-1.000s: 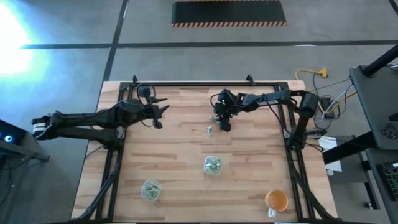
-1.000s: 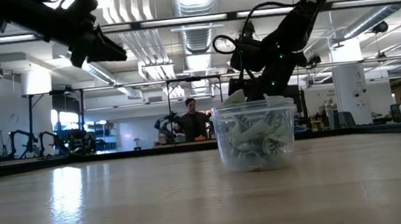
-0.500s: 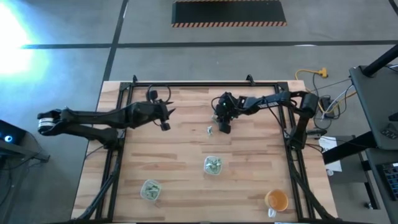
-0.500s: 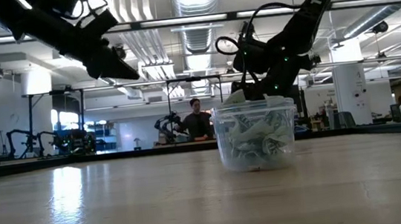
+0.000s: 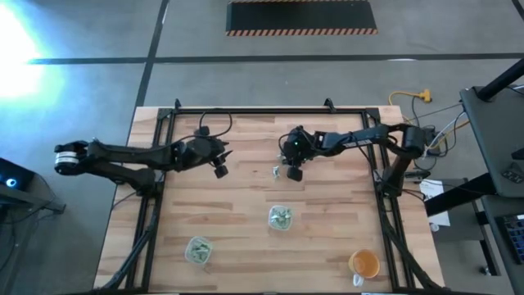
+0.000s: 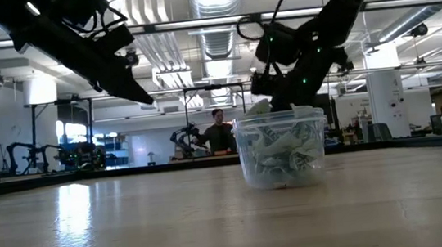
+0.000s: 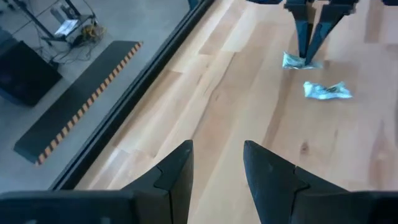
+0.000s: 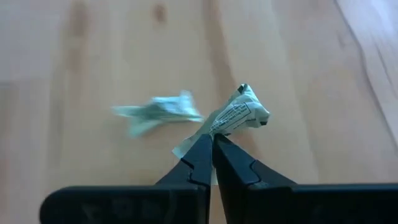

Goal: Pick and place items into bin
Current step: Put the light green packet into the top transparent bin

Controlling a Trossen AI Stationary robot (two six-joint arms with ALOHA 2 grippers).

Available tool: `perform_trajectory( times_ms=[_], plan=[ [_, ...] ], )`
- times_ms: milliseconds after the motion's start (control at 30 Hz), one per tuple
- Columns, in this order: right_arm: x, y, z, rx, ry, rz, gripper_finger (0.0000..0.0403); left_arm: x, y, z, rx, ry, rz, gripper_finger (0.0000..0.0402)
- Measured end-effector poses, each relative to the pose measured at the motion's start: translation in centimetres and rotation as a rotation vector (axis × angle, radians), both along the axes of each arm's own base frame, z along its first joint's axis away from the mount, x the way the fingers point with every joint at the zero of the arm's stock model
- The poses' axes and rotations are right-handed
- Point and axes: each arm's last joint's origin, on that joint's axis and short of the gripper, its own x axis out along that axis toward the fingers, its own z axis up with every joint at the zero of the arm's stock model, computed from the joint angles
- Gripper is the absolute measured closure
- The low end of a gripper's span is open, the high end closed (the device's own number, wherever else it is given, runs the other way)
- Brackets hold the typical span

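Observation:
Two small green-and-white crumpled items show in the right wrist view. One item (image 8: 244,112) is at the tips of my right gripper (image 8: 212,144), which is shut on it mid-table (image 5: 292,174). The other item (image 8: 158,113) lies loose on the wood beside it (image 5: 277,171). My left gripper (image 7: 217,165) hangs open above the table's left half (image 5: 219,170), pointing toward the right gripper with nothing between its fingers. Two clear cup-like bins (image 5: 280,217) (image 5: 197,250) stand nearer the front, with such pieces inside. My right gripper pinches the item by its lower crumpled edge (image 8: 209,129) at the very tips of the two fingers (image 7: 308,46). The fingers slant down from the table's right side. Most of the item sticks out past the tips. Whether it is clear of the wood I cannot tell.
An orange cup (image 5: 363,264) stands at the near right corner. A dark frame rail (image 5: 262,111) runs along the table's far edge. In the low view the nearer clear cup (image 6: 281,150) hides the right gripper's tips. People stand in the room beyond the table.
My right gripper has shut on one item and shifted a little toward the table's near edge. My left gripper has come down, moved toward the right and near edges, and rolled about its own axis, staying open.

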Motion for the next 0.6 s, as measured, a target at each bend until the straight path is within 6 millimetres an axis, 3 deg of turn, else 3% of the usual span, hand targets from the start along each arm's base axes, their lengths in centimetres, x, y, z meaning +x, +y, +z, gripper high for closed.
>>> perform_trajectory(
  times_ms=[333, 600],
  plan=[
    [-1.9, 6.0, 5.6, 0.021, -0.129, 0.123, 0.0394, -0.6, -1.2, 0.0, -0.022, 0.038, -0.044, 0.0277],
    [-2.6, 12.6, 6.9, 0.032, -0.229, 0.339, 0.0394, -0.5, -1.7, 0.0, -0.062, 0.034, -0.097, 0.0277]
  ],
)
